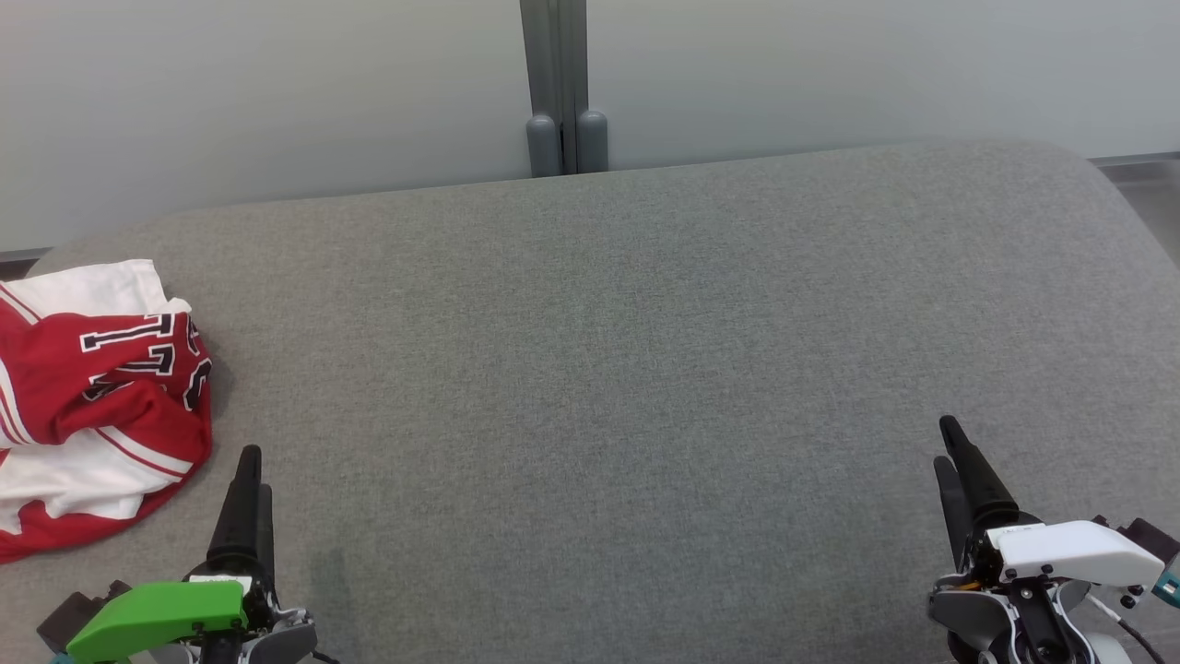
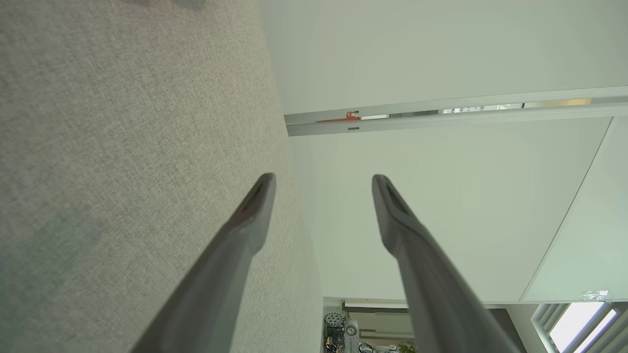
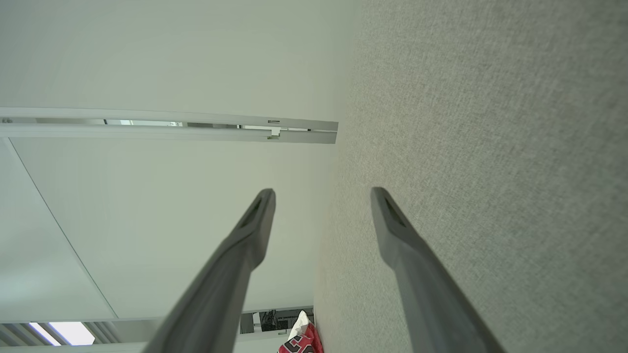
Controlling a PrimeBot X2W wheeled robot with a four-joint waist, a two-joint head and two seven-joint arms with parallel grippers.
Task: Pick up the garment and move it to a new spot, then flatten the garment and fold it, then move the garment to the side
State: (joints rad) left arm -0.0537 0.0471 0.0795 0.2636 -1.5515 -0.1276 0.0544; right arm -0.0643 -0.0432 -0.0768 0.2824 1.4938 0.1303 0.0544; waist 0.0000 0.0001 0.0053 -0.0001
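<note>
Left gripper [image 1: 253,466] and right gripper [image 1: 947,441] stand wide open, empty, above the grey cushion [image 1: 645,350], a crumpled jersey [image 1: 101,406] near the left.

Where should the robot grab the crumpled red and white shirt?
Probably the puffed-up red fold on the right edge of the shirt, coming down from above with the open left gripper, which is nearest. The bunched cloth stands up there, so it can be pinched; the flat white parts hug the grey cushion.
</note>
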